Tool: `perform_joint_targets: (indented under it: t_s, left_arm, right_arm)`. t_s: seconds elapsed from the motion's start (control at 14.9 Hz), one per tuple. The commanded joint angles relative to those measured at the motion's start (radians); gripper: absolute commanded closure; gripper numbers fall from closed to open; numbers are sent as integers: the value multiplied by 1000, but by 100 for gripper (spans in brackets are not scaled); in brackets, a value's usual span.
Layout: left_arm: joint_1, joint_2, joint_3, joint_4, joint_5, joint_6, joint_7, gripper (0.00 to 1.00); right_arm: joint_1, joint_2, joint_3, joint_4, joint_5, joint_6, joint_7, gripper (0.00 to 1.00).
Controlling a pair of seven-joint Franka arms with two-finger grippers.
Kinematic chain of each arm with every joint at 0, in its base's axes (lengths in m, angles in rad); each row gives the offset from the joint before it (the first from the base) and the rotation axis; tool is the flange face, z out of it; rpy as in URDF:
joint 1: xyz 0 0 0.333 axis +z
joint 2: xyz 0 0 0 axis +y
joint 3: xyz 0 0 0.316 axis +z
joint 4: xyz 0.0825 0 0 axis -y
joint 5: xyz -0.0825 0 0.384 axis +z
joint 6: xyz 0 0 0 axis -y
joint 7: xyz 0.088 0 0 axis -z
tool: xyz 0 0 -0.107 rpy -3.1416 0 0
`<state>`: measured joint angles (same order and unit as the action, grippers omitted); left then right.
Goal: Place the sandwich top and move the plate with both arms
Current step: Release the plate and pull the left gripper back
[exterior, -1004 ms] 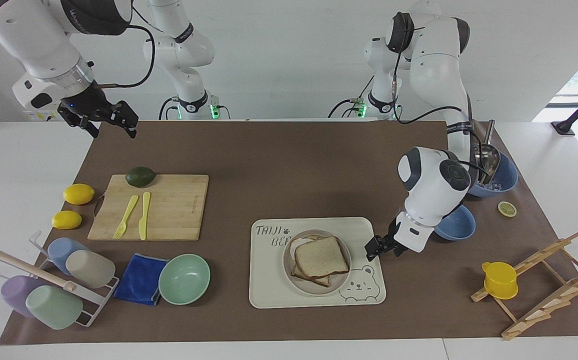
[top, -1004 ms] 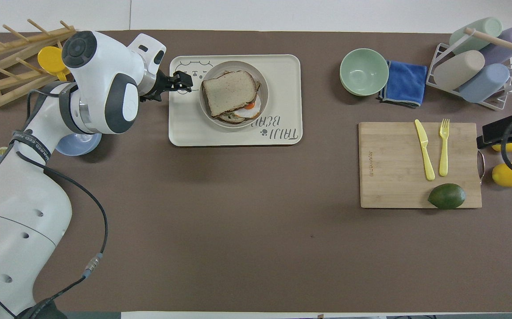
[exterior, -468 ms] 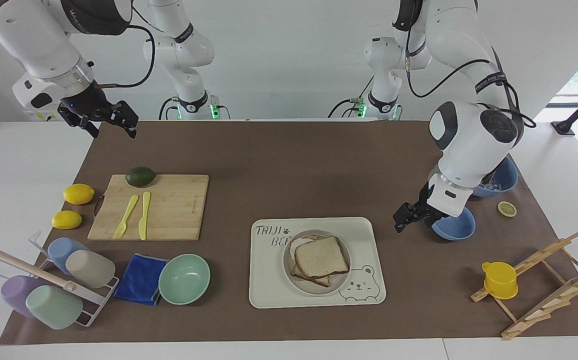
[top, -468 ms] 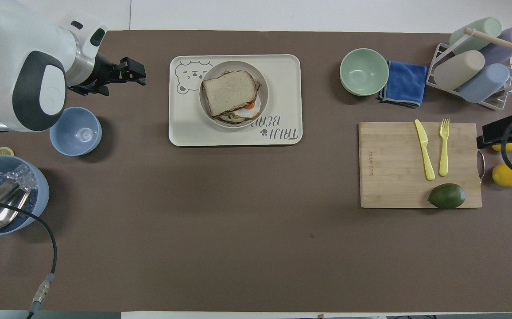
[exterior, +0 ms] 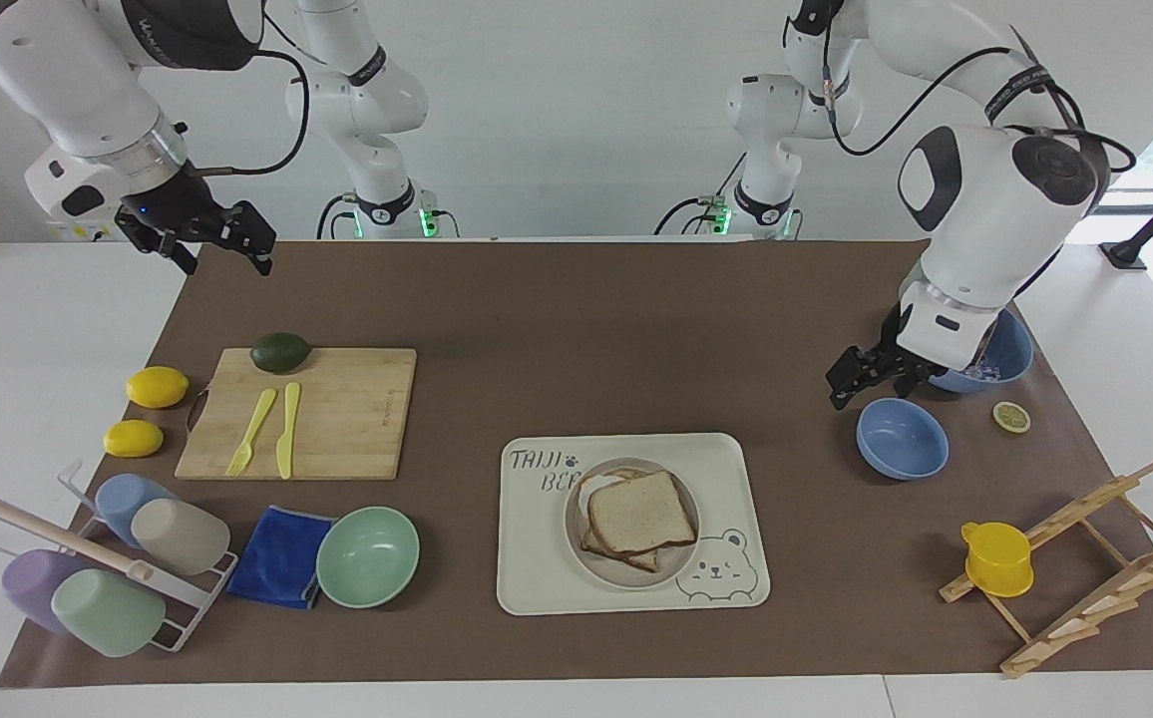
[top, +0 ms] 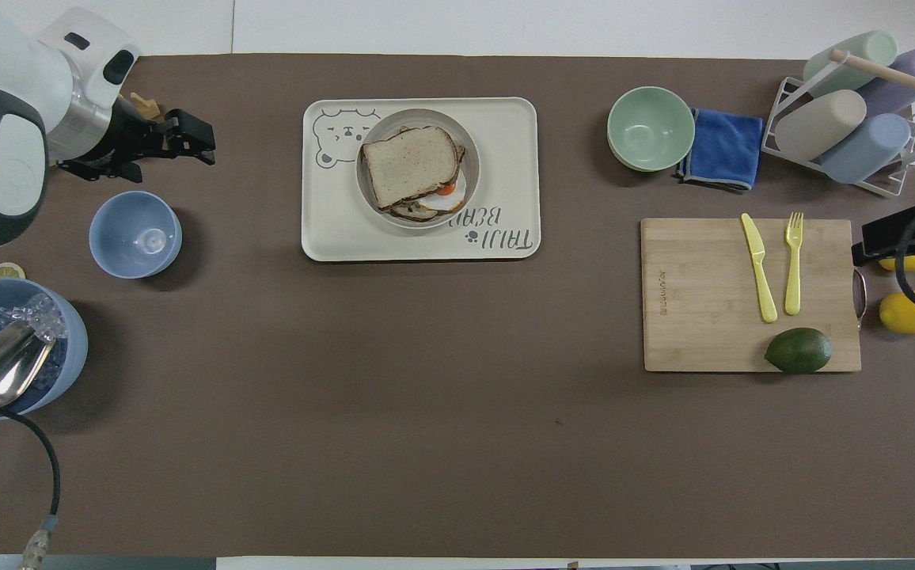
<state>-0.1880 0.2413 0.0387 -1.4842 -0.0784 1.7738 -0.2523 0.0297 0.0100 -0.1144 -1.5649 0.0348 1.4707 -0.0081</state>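
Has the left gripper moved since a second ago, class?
Yes. The left gripper has drawn away from the plate toward the left arm's end, now above the mat beside the small blue bowl.

Robot lab, mock kitchen setup: white desk (exterior: 38, 329) with brown mat (exterior: 576, 329), cabled arm bases bolted beside the mat, bare white wall.

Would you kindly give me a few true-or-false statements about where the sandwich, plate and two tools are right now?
1. The sandwich top lies on the sandwich in the plate. True.
2. The plate sits on the cutting board. False: it sits on the bear-print tray.
3. The left tool grips the plate. False: it hangs in the air near the small blue bowl, holding nothing.
4. The right tool waits raised at its arm's end of the table. True.
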Motion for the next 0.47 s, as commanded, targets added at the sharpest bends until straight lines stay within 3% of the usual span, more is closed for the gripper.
perform_joint_targets:
  t_s: [0.0,0.4]
  left_arm:
    - [9,-111,3,-77,22,-63,53,0]
    - [7,-307,7,-238,45,-139,102,0]
  right_arm:
    - [2,-1,-8,3,10,-13,-18,0]
    - [2,-1,-8,3,10,-13,-16,0]
